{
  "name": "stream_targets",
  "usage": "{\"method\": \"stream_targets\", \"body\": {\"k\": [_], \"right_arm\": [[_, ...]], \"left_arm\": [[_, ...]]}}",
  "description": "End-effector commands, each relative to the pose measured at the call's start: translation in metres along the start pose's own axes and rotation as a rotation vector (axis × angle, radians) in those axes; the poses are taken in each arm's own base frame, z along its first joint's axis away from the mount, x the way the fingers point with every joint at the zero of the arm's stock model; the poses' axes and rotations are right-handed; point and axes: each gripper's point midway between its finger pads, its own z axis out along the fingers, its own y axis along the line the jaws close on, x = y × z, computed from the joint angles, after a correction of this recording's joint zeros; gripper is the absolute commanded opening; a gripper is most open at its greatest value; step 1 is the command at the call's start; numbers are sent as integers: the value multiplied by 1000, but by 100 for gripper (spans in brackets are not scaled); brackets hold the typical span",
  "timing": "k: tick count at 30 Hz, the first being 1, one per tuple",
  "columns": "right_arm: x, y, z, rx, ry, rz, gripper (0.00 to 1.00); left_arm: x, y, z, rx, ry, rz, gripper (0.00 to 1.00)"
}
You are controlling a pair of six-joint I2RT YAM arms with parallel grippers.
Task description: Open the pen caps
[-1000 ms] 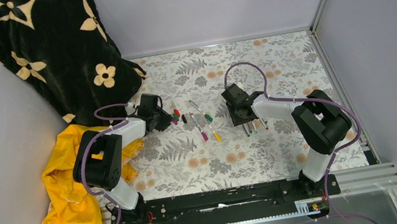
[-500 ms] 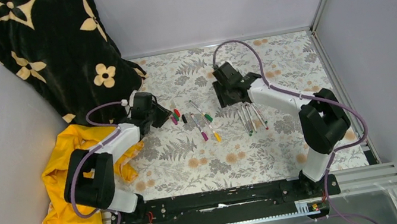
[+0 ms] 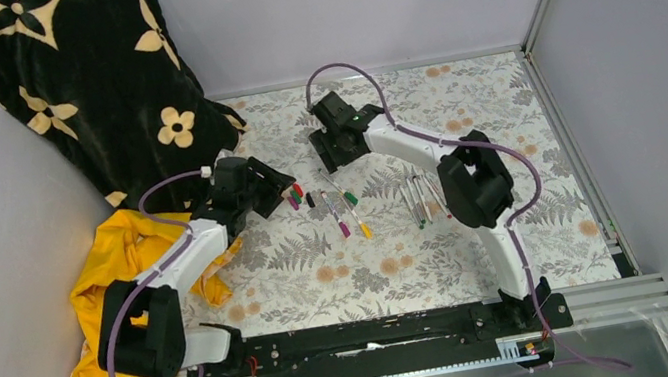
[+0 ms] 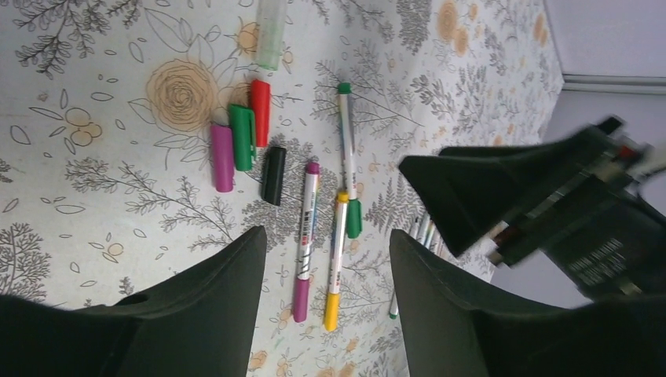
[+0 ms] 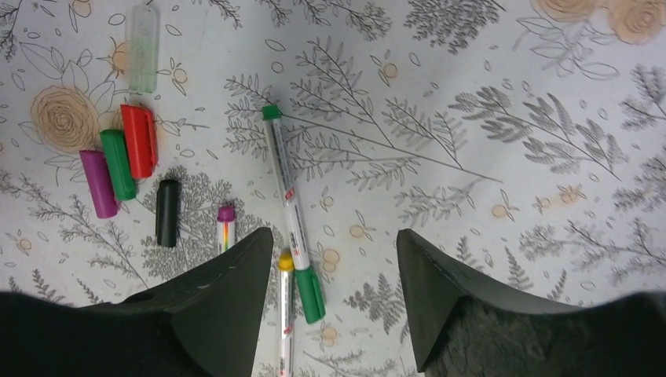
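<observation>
Bench (image 3: pixel 324 281), floral-patterned. Black flowered blanket (image 3: pixel 79 77) is heaped at the far left corner, and a yellow cloth (image 3: pixel 133 249) is bunched along the left edge, nearer you. Your left fingers (image 4: pixel 250 251) hang over mid-bench toward the left edge, spread apart and gripping nothing. Your right fingers (image 5: pixel 255 255) hang toward the far edge, likewise spread and empty. The pens: three lie side by side at mid-bench, green-ended (image 4: pixel 345 157), magenta-ended (image 4: pixel 305 232) and yellow-ended (image 4: pixel 336 259). A second bunch (image 3: pixel 421 200) lies toward the right edge. The pen caps (image 4: pixel 242 137) lie loose just left of the three pens: red, green and magenta touching in a row, black just beside them, and a clear one (image 4: pixel 269 31) apart from the rest.
</observation>
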Motion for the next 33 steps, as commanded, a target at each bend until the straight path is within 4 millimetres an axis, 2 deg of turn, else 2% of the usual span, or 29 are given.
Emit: {"method": "stream_targets", "body": {"k": [1,7,19,27,29,33], "right_arm": [[-5,24,5,-63,25,-56,67],[2,36,26,-51,60,-87,67],[7,31,49,-8,102,-105,64],[25,27,63,4,146,-110,55],[31,24,65,1,161,-105,48],[36,23,65,-20,170,-80,19]], "left_arm": [[-2,-18,-11,85,-2,8,66],[-2,-24,-17,110,-1,12,66],[0,-13,-18,109,10,-4,66],[-5,-13,-20,115,3,-9,66],[-5,-13,-20,115,2,-9,66],[-7,-15,-19,129,-6,-11,66]]}}
